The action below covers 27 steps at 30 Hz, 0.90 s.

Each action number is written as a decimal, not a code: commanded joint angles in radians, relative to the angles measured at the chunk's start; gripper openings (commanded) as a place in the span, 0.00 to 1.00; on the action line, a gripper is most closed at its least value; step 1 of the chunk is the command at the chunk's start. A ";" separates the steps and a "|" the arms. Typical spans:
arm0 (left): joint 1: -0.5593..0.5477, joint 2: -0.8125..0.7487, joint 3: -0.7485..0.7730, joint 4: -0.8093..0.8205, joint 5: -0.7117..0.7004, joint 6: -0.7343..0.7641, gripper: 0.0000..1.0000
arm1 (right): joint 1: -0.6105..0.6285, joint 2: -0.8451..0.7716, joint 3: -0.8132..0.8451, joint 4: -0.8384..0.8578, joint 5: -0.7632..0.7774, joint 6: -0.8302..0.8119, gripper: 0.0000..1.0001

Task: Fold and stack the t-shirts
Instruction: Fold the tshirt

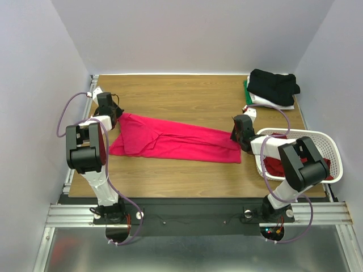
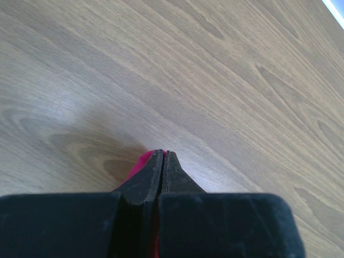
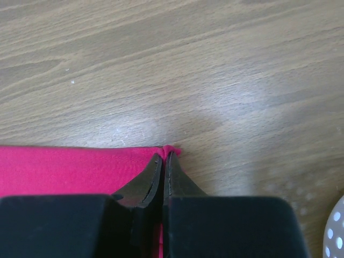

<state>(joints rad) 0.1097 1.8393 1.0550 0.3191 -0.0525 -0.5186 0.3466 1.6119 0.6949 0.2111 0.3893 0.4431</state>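
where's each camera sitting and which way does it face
Top external: above and behind the bases, looking down on the table; both arms show, left gripper and right gripper pinching the pink-red shirt by its ends.
Left wrist: on the left wrist, facing down past its shut fingers at the wood.
Right wrist: on the right wrist, facing down past its shut fingers at wood and the basket.
Shared: both wrist views show pinched pink cloth.

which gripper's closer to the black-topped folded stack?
Right. The right gripper grips the pink shirt's right end, a short way in front of the stack; the left gripper grips the shirt's left end, across the table.
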 commanded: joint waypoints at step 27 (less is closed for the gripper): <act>-0.031 -0.242 -0.113 0.075 -0.220 -0.011 0.64 | -0.004 -0.041 0.022 -0.013 0.049 0.008 0.00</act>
<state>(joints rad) 0.1024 1.6951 0.9680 0.3405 -0.1978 -0.5426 0.3466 1.6016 0.6949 0.1989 0.4023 0.4492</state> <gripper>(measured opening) 0.598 0.034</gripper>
